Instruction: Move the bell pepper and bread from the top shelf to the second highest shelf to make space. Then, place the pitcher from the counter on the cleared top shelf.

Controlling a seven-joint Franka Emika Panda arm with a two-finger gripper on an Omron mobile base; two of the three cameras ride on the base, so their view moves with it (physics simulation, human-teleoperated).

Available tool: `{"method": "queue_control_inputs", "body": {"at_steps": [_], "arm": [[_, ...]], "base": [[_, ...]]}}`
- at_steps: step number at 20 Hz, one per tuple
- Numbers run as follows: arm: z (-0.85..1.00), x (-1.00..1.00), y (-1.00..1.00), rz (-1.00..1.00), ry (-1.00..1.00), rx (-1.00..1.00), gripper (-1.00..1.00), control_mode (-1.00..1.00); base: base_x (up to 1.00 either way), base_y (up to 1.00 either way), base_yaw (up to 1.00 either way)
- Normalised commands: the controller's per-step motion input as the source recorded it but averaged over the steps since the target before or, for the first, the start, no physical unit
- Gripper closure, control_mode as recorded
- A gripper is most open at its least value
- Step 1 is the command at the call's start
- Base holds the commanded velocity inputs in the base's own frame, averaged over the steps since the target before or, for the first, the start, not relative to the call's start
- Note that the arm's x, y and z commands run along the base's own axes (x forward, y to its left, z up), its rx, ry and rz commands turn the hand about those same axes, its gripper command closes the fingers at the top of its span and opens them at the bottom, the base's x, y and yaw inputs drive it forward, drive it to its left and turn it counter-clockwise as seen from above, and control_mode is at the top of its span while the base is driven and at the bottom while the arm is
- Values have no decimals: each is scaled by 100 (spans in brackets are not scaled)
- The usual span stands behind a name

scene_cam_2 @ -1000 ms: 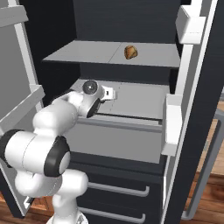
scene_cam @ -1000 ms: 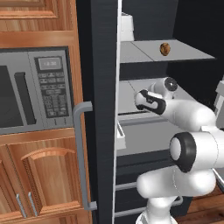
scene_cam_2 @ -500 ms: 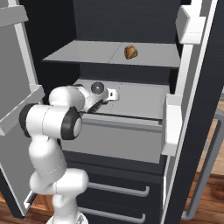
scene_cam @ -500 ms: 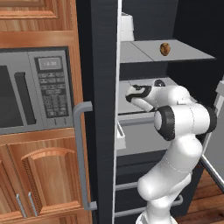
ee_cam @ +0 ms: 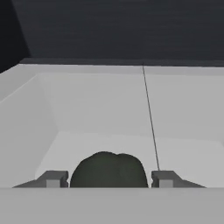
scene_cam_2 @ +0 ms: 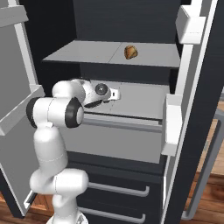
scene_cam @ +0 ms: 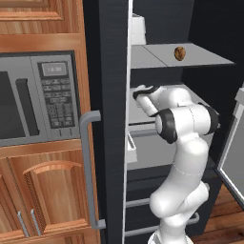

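Pincer [ee_cam: 106, 179] astride one bell pepper [ee_cam: 108, 169]

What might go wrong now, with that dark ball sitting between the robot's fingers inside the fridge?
1. The bell pepper is round; once the gripper lets go it might roll across the second shelf.
2. Pulling out, the arm could bump the top shelf just above and jolt the bread.

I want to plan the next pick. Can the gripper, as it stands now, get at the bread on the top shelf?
No, it must first let go of the bell pepper and back out from under the top shelf. The bread lies alone on the top shelf with nothing in front. The gripper, one shelf lower, has the bell pepper between its fingertips.
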Motion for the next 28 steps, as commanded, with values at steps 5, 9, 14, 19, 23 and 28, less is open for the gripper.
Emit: {"method": "queue_control_inputs", "body": {"at_steps": [5, 9, 14, 19, 23, 28], "arm": [[75, -21, 0, 0, 0, 0, -100, -100], [80, -40, 0, 0, 7, -1, -100, -100], [72, -80, -10, 0, 16, -1, -100, -100], [98, -80, -31, 0, 8, -3, -100, -100], [100, -72, -35, 0, 10, 0, -100, -100], [100, -40, -10, -5, 12, 0, -100, -100]], "base": [[0, 0, 0], [0, 0, 0], [0, 0, 0], [0, 0, 0], [0, 0, 0], [0, 0, 0]]}}
